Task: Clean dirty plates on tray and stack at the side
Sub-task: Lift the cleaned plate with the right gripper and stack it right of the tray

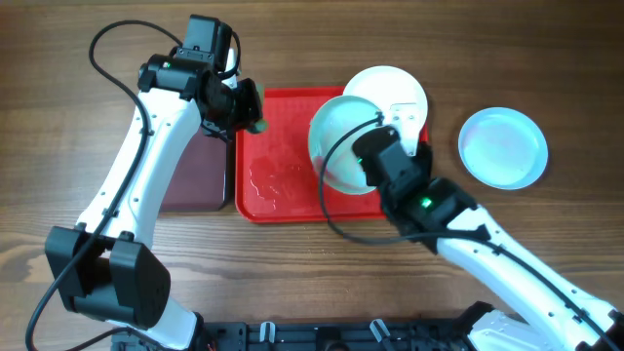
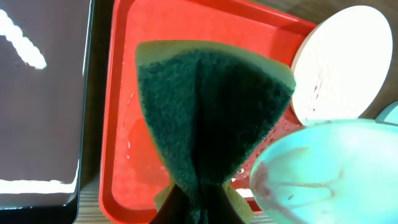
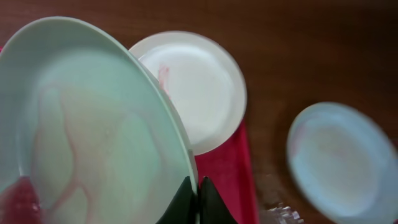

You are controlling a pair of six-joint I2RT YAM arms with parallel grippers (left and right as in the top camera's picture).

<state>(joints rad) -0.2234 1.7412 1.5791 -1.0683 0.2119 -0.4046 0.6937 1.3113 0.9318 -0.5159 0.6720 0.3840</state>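
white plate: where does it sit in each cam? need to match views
Overhead: white plate upper centre-right, over the red tray's far right corner.
Left wrist: upper right.
Right wrist: top centre, behind the held pale blue plate.
Shared landmark: red tray.

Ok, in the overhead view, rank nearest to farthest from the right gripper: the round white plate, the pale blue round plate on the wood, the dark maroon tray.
1. Round white plate, just beyond the right gripper, at the red tray's far right corner.
2. Pale blue round plate, on bare wood to its right.
3. Dark maroon tray, far left, past the red tray.
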